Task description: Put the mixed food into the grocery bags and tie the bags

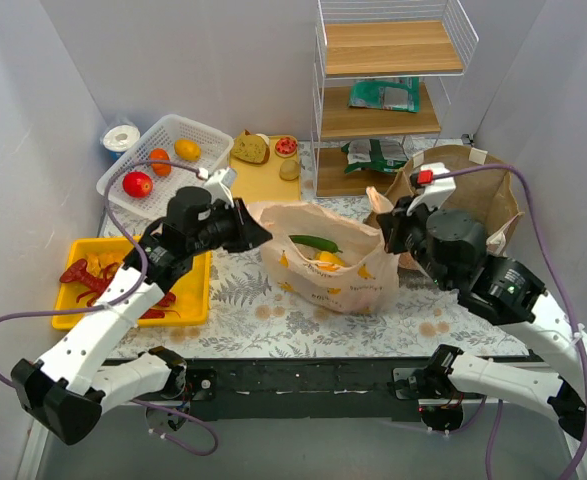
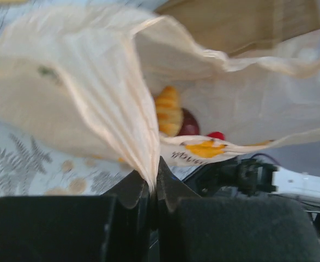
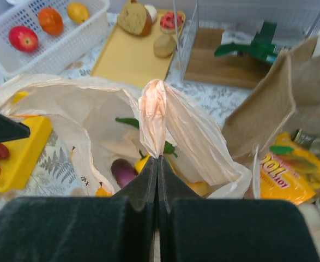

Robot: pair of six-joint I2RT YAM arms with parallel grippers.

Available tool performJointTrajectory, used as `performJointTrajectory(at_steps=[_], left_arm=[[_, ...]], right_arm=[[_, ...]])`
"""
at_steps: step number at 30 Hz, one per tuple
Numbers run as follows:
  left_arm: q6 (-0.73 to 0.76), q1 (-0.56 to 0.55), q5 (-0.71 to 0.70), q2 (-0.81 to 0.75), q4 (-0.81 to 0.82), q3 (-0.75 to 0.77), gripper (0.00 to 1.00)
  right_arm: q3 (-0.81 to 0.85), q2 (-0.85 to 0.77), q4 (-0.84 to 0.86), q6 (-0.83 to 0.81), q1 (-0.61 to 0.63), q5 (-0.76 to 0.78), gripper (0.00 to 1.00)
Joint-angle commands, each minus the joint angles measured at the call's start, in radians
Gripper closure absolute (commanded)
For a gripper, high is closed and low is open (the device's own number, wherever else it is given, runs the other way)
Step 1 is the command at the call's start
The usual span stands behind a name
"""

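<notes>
Food already sits in the plastic bag (image 1: pixel 333 275) at mid-table in the top view: a pepper (image 1: pixel 315 243) and something yellow show through its open mouth. The left gripper (image 1: pixel 261 234) is at the bag's left rim and the right gripper (image 1: pixel 386 230) at its right rim, with the mouth stretched between them. The paper bag (image 1: pixel 478 185) stands behind the right arm, its top open. A basket (image 1: pixel 205 128) of fruit, a board (image 1: pixel 263 180) with bread (image 1: pixel 250 148) and a tray (image 1: pixel 195 290) lie out to the left. Some food may be left to pack, though I cannot tell which of it counts.

In the left wrist view, the left gripper (image 2: pixel 153 188) is clenched on a gathered pleat of the plastic bag (image 2: pixel 83 82), and the film rises from between the pressed jaws. Inside, a ridged yellow item (image 2: pixel 168 111) and a dark red one show, blurred.

In the right wrist view, the right gripper (image 3: pixel 158 166) is pinched tight on the bag's other side. That handle (image 3: pixel 155 106) stands up as a twisted loop above the jaws. The pepper (image 3: pixel 128 122) and a purple item (image 3: pixel 124 172) lie in the bag below. To the right, the paper bag (image 3: pixel 269 109) holds a yellow packet (image 3: pixel 290 174).

Filling the plastic bag looks done or nearly so. With both sides gripped, knotting seems the step in hand, and no knot shows yet. The paper bag is partly filled and not tied.
</notes>
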Motion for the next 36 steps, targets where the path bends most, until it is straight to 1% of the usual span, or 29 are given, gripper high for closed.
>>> performJointTrajectory(at_steps=[1,3,6,12,14,18,19,20,21,22,23,24,25,26,28,29,30,31,32,34,35,36], left_arm=[[-0.054,0.005,0.087,-0.041,-0.019,0.166,1.00],[-0.072,0.005,0.119,-0.055,-0.021,0.191,1.00],[-0.100,0.005,0.148,-0.087,-0.032,0.174,1.00],[-0.145,0.003,0.180,-0.170,-0.001,0.085,1.00],[-0.128,0.005,0.157,-0.176,0.004,0.047,1.00],[-0.011,0.003,0.140,-0.141,-0.027,0.039,1.00],[0.036,0.005,0.134,-0.127,-0.035,0.043,1.00],[0.055,0.003,0.130,-0.121,-0.033,0.060,1.00],[0.071,0.005,0.128,-0.118,-0.035,0.069,0.99],[0.110,0.005,0.127,-0.116,-0.024,0.079,0.93],[0.122,0.005,0.127,-0.118,-0.015,0.091,0.87],[0.142,0.005,0.125,-0.118,-0.006,0.111,0.79],[0.176,0.003,0.125,-0.121,0.016,0.123,0.53],[0.196,0.003,0.122,-0.124,0.027,0.134,0.41],[0.233,0.003,0.084,-0.129,0.043,0.168,0.21],[0.268,0.003,0.055,-0.135,0.042,0.178,0.07],[0.283,0.003,-0.014,-0.139,0.044,0.203,0.02],[0.299,0.005,-0.051,-0.147,0.054,0.209,0.02],[0.311,0.005,-0.088,-0.151,0.062,0.214,0.02],[0.341,0.005,-0.198,-0.145,0.074,0.235,0.02],[0.354,0.005,-0.212,-0.133,0.082,0.243,0.02],[0.374,0.006,-0.229,-0.098,0.089,0.250,0.02]], right_arm=[[0.185,0.024,0.047,-0.144,0.000,0.045,0.99],[0.211,0.022,0.058,-0.159,0.000,0.052,0.99],[0.202,0.001,0.082,-0.168,0.000,0.070,0.99],[0.015,-0.062,0.099,-0.121,0.002,0.113,0.99],[-0.052,-0.074,0.087,-0.095,0.000,0.116,0.99],[-0.108,-0.093,0.053,-0.044,0.000,0.101,0.99],[-0.106,-0.102,0.035,-0.047,0.000,0.095,0.87],[-0.102,-0.105,0.029,-0.050,0.000,0.076,0.78],[-0.082,-0.108,0.018,-0.058,0.002,0.067,0.67],[-0.068,-0.108,-0.002,-0.076,0.000,0.058,0.50],[-0.053,-0.108,-0.014,-0.085,0.000,0.035,0.43],[-0.035,-0.108,-0.023,-0.101,0.000,0.021,0.39],[-0.005,-0.107,-0.033,-0.133,0.000,0.006,0.34],[0.011,-0.108,-0.033,-0.145,0.000,-0.013,0.32],[0.048,-0.108,-0.031,-0.157,0.000,-0.018,0.28],[0.056,-0.111,-0.022,-0.171,0.000,-0.013,0.27],[0.065,-0.120,-0.010,-0.179,0.000,-0.016,0.27],[0.073,-0.130,0.008,-0.193,0.000,-0.018,0.26],[0.072,-0.137,0.063,-0.229,0.000,-0.039,0.26],[0.067,-0.157,0.129,-0.280,0.000,-0.088,0.25],[0.076,-0.154,0.181,-0.321,0.000,-0.156,0.25],[0.090,-0.125,0.193,-0.326,0.000,-0.174,0.25]])
